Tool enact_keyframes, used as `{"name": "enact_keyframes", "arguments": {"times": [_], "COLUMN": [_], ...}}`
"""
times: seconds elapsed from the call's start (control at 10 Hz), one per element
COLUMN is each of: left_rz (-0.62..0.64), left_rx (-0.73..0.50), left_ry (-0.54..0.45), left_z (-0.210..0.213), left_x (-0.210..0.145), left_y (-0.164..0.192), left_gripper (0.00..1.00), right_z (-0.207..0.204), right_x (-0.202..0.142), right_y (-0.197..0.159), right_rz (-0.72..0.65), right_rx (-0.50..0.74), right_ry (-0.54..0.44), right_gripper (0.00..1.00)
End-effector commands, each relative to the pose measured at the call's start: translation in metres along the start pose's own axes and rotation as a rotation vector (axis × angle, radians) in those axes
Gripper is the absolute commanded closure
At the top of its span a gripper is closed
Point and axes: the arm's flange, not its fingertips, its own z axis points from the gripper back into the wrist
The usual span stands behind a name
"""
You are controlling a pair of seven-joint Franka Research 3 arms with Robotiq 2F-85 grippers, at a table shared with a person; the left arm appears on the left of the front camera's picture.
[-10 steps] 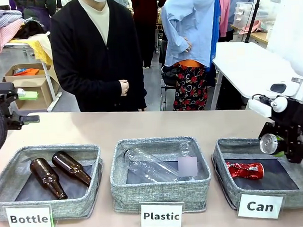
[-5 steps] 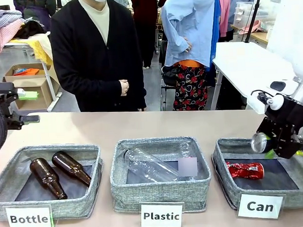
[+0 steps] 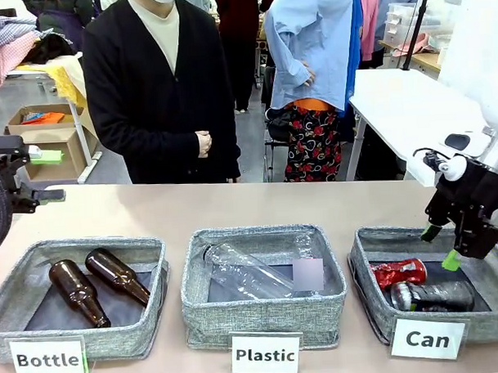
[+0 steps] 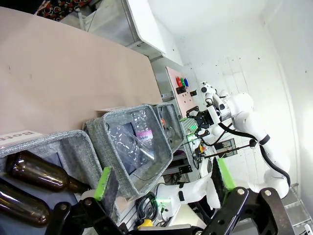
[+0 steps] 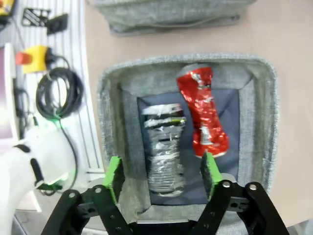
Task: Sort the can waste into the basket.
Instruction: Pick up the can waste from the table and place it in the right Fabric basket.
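Two crushed cans lie on the dark floor of the grey basket (image 3: 368, 268) signed "Can": a red one (image 3: 398, 272) (image 5: 203, 116) and a black-silver one (image 3: 433, 295) (image 5: 164, 148) beside it. Above the basket's right part hangs my right gripper (image 3: 441, 247) (image 5: 160, 178), open, with nothing between its green pads. In its wrist view the fingers straddle the black-silver can from above without touching it. My left gripper (image 4: 161, 177) is open and empty near the "Bottle" bin.
A grey "Bottle" bin (image 3: 23, 288) holds two brown glass bottles (image 3: 117, 276). In the middle, the "Plastic" bin (image 3: 262, 313) holds clear plastic bottles. A person in black (image 3: 159, 83) stands at the far side with hands clasped. Bare tabletop (image 3: 258, 204) runs behind the bins.
My right gripper opened and the black-silver can it held dropped into the "Can" basket next to the red can. The red can shifted a little. The left arm stayed still.
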Motion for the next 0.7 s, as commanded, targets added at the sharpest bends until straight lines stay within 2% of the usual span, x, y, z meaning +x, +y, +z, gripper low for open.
{"name": "enact_keyframes", "arguments": {"times": [0.0, 0.1, 0.2, 0.3, 0.4, 0.5, 0.6], "left_rz": [-0.008, -0.008, -0.008, -0.008, -0.008, -0.008, -0.008], "left_rx": [-0.006, -0.006, -0.006, -0.006, -0.006, -0.006, -0.006], "left_ry": [0.016, 0.016, 0.016, 0.016, 0.016, 0.016, 0.016], "left_z": [0.004, 0.004, 0.004, 0.004, 0.004, 0.004, 0.004], "left_x": [0.000, 0.000, 0.000, 0.000, 0.000, 0.000, 0.000], "left_y": [0.000, 0.000, 0.000, 0.000, 0.000, 0.000, 0.000], "left_gripper": [0.00, 0.00, 0.00, 0.00, 0.00, 0.00, 0.00], "right_z": [-0.003, 0.001, 0.007, 0.013, 0.024, 0.036, 0.039], "right_x": [0.005, 0.009, 0.010, 0.010, 0.019, 0.019, 0.017], "right_y": [0.000, -0.008, -0.020, -0.024, -0.033, -0.044, -0.050], "right_rz": [-0.132, -0.375, -0.599, -0.707, -0.959, -1.025, -1.149], "right_rx": [0.009, 0.067, 0.079, 0.179, 0.359, 0.371, 0.437], "right_ry": [-0.071, -0.173, -0.331, -0.428, -0.799, -1.078, -1.195], "right_gripper": [0.00, 0.00, 0.00, 0.00, 0.00, 0.00, 0.00]}}
